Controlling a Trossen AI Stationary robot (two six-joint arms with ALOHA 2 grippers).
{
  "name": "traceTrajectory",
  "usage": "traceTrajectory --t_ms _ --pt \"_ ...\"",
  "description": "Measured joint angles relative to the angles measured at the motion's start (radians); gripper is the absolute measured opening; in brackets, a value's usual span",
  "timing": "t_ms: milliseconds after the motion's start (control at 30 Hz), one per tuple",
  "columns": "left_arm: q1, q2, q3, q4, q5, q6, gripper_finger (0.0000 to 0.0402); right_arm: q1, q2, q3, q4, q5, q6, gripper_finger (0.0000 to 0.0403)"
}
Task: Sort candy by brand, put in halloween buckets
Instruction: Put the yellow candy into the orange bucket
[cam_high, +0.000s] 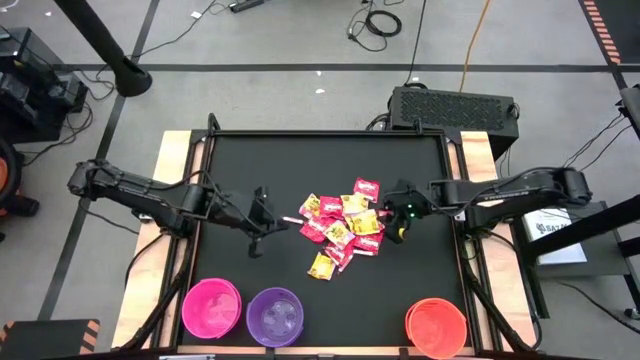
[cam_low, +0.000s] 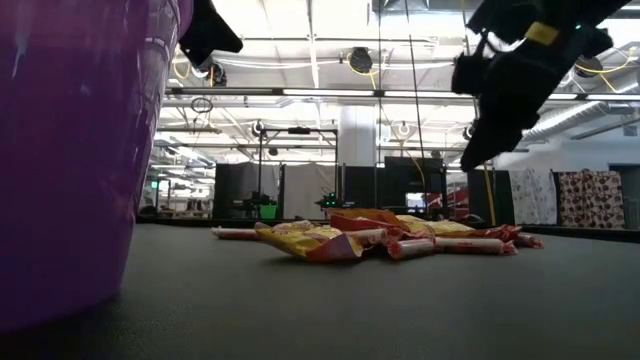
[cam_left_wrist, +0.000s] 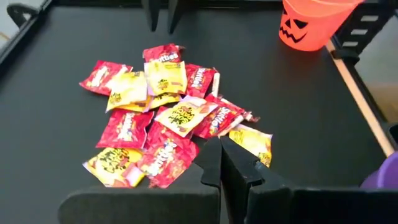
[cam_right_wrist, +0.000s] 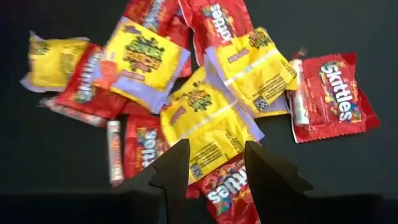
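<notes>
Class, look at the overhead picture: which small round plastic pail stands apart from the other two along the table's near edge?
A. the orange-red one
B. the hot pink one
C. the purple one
A: the orange-red plastic pail stands alone toward the right, while the hot pink pail and purple pail sit side by side.

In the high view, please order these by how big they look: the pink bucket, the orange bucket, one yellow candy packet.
1. pink bucket and orange bucket: they look alike, so no ranking between them.
2. yellow candy packet, clearly the smallest.

purple bucket (cam_low: 70, 150) cropped in low view, lower candy (cam_right_wrist: 205, 112) packets overlapped
</notes>
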Motion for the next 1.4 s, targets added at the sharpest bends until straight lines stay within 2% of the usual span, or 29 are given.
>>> traceTrajectory --t_ms 167,300,400,733,1033,1267,1400 --pt "0.0 0.0 0.0 0.0 0.0 0.011 0.0002 -0.04 0.065 0.0 0.054 -0.009 -0.066 0.0146" --pt "0.001 0.0 0.0 0.0 0.0 0.036 0.0002 -0.092 0.1 0.0 0.065 -0.088 -0.127 0.0145" --pt "0.003 0.0 0.0 0.001 -0.001 0.037 0.0002 -0.115 0.11 0.0 0.068 -0.108 -0.144 0.014" --pt "0.003 0.0 0.0 0.004 -0.006 0.078 0.0002 -0.205 0.193 0.0 0.072 -0.189 -0.123 0.0139" --pt "0.0 0.0 0.001 0.003 -0.006 0.026 0.0002 -0.245 0.265 -0.002 0.128 -0.246 -0.163 0.0142" --pt "0.0 0.0 0.002 -0.004 -0.005 -0.001 0.0002 -0.278 0.278 -0.062 0.251 -0.374 -0.145 0.0142" --pt "0.0 0.0 0.002 -0.005 -0.005 0.0 0.0002 -0.278 0.278 -0.079 0.254 -0.398 -0.139 0.0139"
